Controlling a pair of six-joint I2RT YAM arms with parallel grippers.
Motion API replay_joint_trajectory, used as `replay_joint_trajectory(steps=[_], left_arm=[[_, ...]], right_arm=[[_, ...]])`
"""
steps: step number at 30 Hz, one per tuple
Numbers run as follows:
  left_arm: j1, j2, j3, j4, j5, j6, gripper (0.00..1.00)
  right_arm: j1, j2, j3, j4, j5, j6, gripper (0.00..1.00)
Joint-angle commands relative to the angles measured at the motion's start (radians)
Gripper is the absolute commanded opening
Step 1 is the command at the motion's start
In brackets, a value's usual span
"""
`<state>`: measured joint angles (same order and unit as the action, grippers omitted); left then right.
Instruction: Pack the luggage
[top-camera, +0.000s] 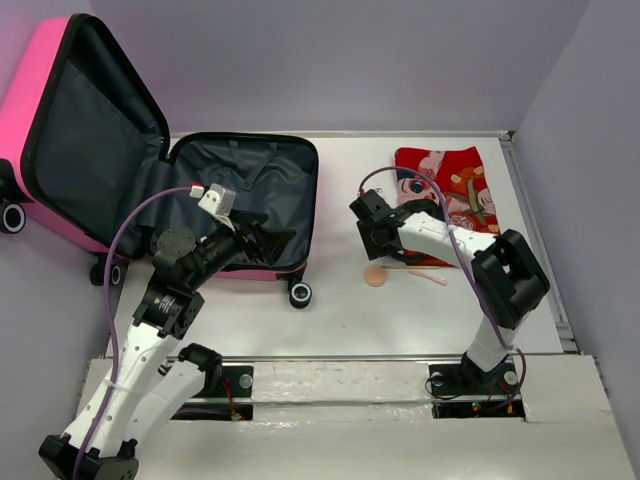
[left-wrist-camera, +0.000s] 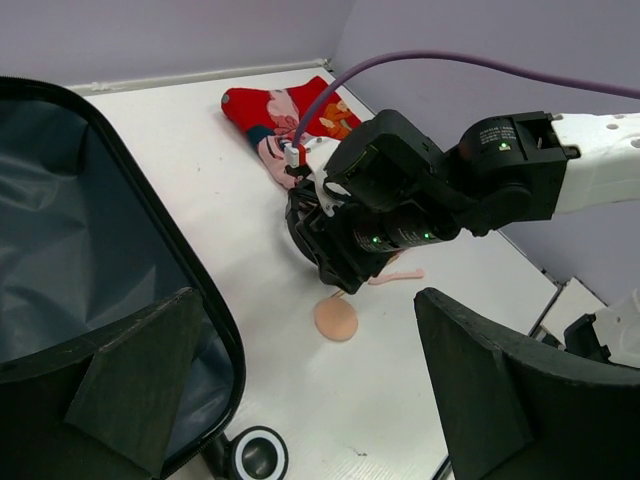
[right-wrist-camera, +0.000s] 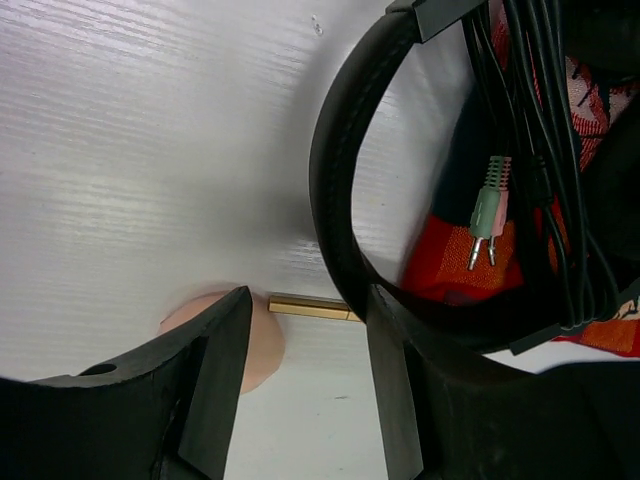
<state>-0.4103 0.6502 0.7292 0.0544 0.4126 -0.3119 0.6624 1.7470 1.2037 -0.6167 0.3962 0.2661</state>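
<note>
The hot-pink luggage (top-camera: 45, 105) lies open at the left, lid propped up, dark grey lining (top-camera: 245, 185) showing and nothing visible inside. Its rim also shows in the left wrist view (left-wrist-camera: 190, 290). My left gripper (top-camera: 262, 232) hovers open and empty over the case's front right corner (left-wrist-camera: 335, 400). My right gripper (top-camera: 378, 248) is open just above the table (right-wrist-camera: 305, 300). A black headphone band (right-wrist-camera: 335, 180) with its cable (right-wrist-camera: 535, 150) curves against my right-hand finger (right-wrist-camera: 400, 380). A peach round pad (top-camera: 375, 275) and a thin gold stick (right-wrist-camera: 305, 305) lie under the jaws.
A red patterned cloth (top-camera: 445, 185) lies at the back right, partly under the right arm. A pink stick (top-camera: 432, 276) lies beside the peach pad. A suitcase wheel (top-camera: 299, 293) juts out at the case's front corner. Walls close in the table's back and right.
</note>
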Motion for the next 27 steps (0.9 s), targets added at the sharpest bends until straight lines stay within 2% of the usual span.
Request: replay_joint_trajectory(steps=[1, 9, 13, 19, 22, 24, 25, 27], left_arm=[[0.005, 0.000, 0.030, 0.032, 0.035, 0.005, 0.99], [0.008, 0.005, 0.030, 0.036, 0.046, 0.004, 0.99], [0.011, 0.002, 0.029, 0.036, 0.045, 0.004, 0.99], [0.011, 0.012, 0.029, 0.038, 0.043, 0.002, 0.99], [0.014, 0.014, 0.027, 0.039, 0.046, -0.001, 0.99], [0.013, 0.014, 0.027, 0.041, 0.046, -0.001, 0.99], [0.013, 0.017, 0.027, 0.041, 0.046, 0.000, 0.99], [0.013, 0.020, 0.027, 0.041, 0.048, -0.003, 0.99]], right_arm=[[0.002, -0.006, 0.043, 0.006, 0.052, -0.021, 0.55], [0.002, -0.093, 0.069, -0.003, 0.024, -0.050, 0.56], [-0.039, -0.020, 0.054, 0.037, -0.008, -0.077, 0.55], [-0.063, 0.048, 0.045, 0.106, -0.092, -0.099, 0.45], [-0.063, 0.068, 0.066, 0.114, -0.054, -0.129, 0.33], [-0.063, 0.063, 0.082, 0.114, -0.036, -0.154, 0.14], [-0.063, 0.053, 0.082, 0.115, -0.019, -0.163, 0.08], [-0.052, 0.023, 0.085, 0.114, 0.012, -0.175, 0.07]])
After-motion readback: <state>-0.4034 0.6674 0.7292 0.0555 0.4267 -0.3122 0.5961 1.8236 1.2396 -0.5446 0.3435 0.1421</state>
